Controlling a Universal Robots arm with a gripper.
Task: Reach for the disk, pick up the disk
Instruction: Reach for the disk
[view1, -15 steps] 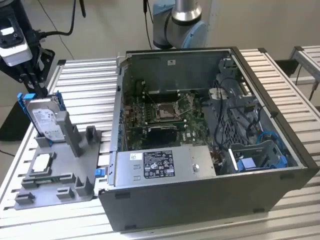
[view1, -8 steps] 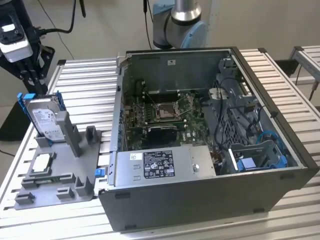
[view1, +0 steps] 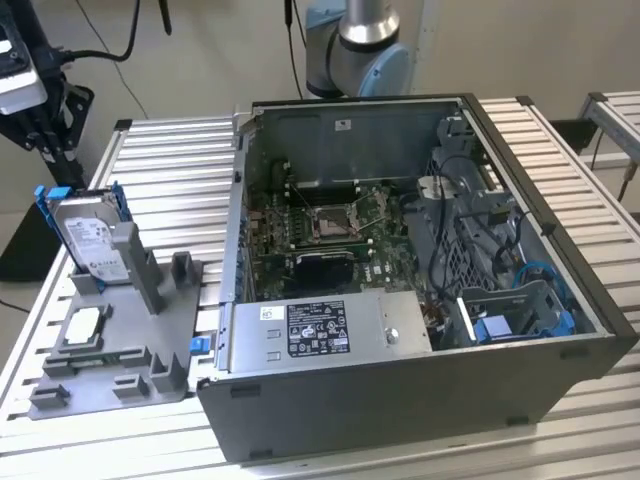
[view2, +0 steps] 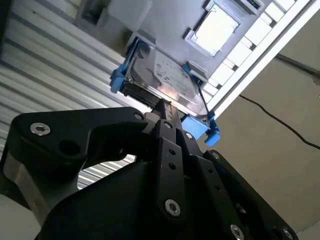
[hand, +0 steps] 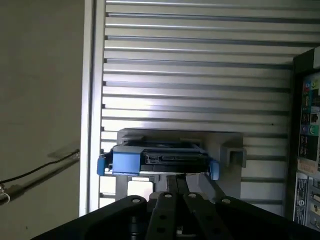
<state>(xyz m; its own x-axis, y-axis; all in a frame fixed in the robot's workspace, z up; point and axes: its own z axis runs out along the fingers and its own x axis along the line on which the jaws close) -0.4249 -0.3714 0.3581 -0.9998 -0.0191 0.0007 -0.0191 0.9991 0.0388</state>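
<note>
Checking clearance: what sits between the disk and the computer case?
In the exterior view, the grey fixture's posts and bare slatted table lie between disk and case.

disk (view1: 88, 235) partly behind stand (view1: 141, 268), arm (view1: 360, 45) cropped at top

Rises as a grey-and-blue arm (view1: 358, 45) at the top of the exterior view, one rounded joint showing. Ends in a black gripper (view2: 167, 106), seen from behind in both wrist views. Holds the fingers (hand: 172, 186) pressed side by side, no gap between them. Draws the black linkages together into one narrow tip. Hangs dark at the exterior view's upper left.
</note>
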